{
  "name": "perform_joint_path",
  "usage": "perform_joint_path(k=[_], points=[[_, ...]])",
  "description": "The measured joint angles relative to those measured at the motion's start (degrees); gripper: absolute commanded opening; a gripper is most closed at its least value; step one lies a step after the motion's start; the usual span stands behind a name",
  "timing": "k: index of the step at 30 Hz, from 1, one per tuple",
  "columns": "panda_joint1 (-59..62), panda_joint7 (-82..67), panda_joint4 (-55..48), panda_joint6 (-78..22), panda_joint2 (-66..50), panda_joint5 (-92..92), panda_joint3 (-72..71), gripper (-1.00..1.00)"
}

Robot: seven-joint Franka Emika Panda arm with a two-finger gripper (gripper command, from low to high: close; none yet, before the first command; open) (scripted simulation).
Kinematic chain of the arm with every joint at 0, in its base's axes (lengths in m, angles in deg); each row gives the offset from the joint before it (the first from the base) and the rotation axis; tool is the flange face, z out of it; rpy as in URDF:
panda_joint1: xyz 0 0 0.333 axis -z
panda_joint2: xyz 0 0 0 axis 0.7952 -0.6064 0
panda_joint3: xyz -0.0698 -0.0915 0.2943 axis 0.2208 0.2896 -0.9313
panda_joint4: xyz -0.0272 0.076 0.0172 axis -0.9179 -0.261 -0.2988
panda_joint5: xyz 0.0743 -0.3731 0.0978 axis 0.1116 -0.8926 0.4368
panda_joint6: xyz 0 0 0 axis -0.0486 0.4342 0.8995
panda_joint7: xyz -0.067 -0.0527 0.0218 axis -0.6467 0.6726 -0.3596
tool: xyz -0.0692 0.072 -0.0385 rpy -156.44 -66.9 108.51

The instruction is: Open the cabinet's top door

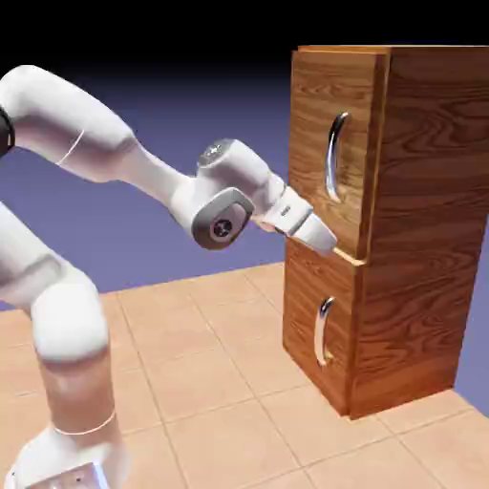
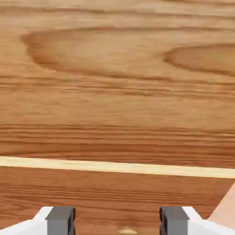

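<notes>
exterior view: the white two-finger fingers (image 1: 328,243) are standing apart, gripping nothing; the taller wood-grain top door (image 1: 328,143) is facing them, its curved chrome handle (image 1: 334,158) waiting above, likely stiff, slippery, best taken mid-bar.

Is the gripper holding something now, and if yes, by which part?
Nothing is held: the gripper has its jaws wide apart, with only the wood of the cabinet showing beyond them.
</notes>
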Motion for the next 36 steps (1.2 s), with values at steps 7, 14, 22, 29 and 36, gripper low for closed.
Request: perform_joint_path(k=[7, 14, 22, 29, 36], points=[[-1.8, -16.5, -13.4, -8.6, 3.0, -17.2, 8.2, 0.0], [-8.5, -27.2, -23.4, -15.5, 3.7, -34.6, 10.5, 0.0], [-16.1, -39.5, -34.9, -23.3, 4.5, -54.6, 13.2, 0.0], [-20.2, -44.2, -38.1, -24.8, 5.9, -72.0, 15.1, 0.0], [-21.1, -41.4, -33.0, -19.8, 8.1, -89.5, 16.6, 0.0]])
